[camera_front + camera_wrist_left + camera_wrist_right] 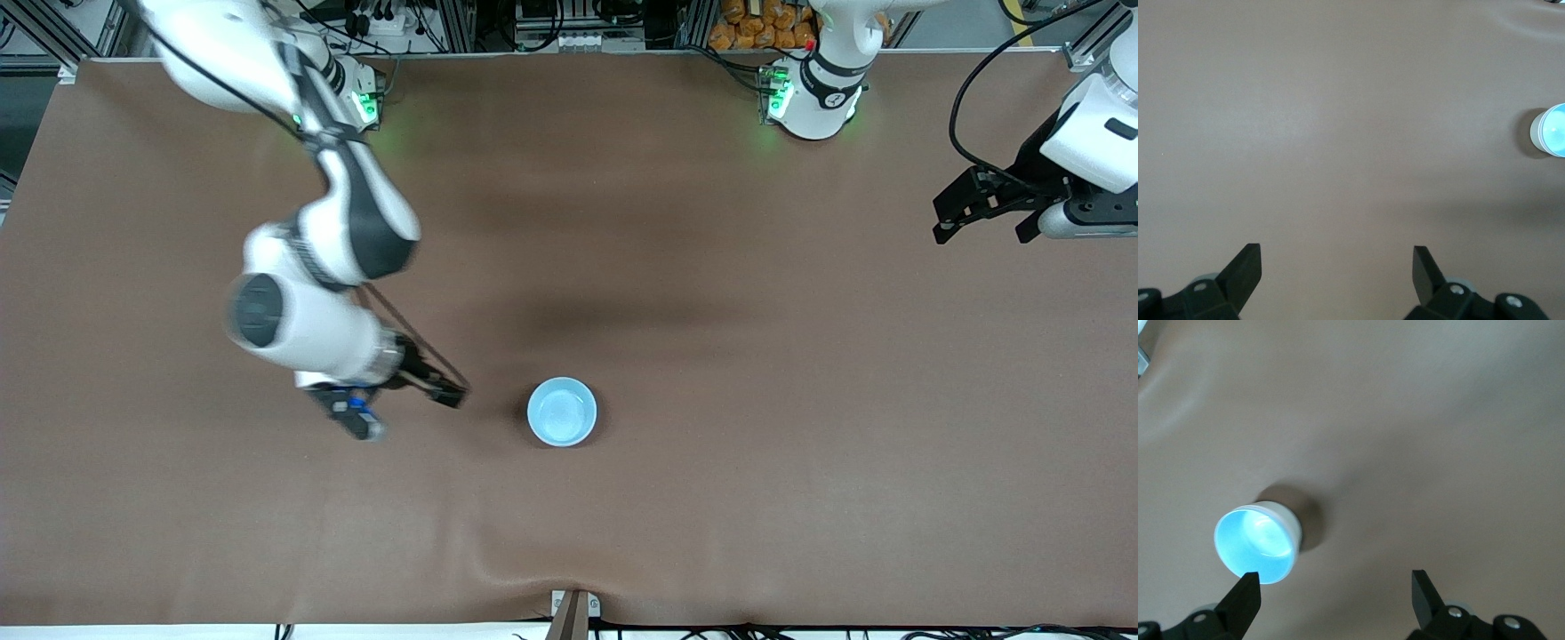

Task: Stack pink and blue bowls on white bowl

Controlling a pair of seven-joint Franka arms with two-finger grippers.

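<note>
Nearest the front camera, the brown cloth-covered desk has a low ripple in its cover at the near edge. Farther up, the surface is mostly flat.

Just above that, about midway between the two arms' ends, stands the sky-blue round plastic bowl, upright and mouth up. In the right wrist view a pale wall shows under its blue rim, so it probably sits nested in another bowl. I cannot tell whether that wall is white or pink, and no separate pink or white bowl is in sight.

It looks light, thin-walled and stiff, with a glossy, likely slippery inside. A pinch over the rim, one finger inside and one outside, would suit it. A hard knock could slide the whole stack.

The right tool hangs high beside the bowl, toward the right arm's end of the desk. Its jaws are spread wide and grasp nothing, and both fingertips are well away from the rim.

The left tool waits over the left arm's end, jaws likewise released and empty, well apart from the bowl.

Open room lies all round the bowl, and no edge crowds it.
</note>
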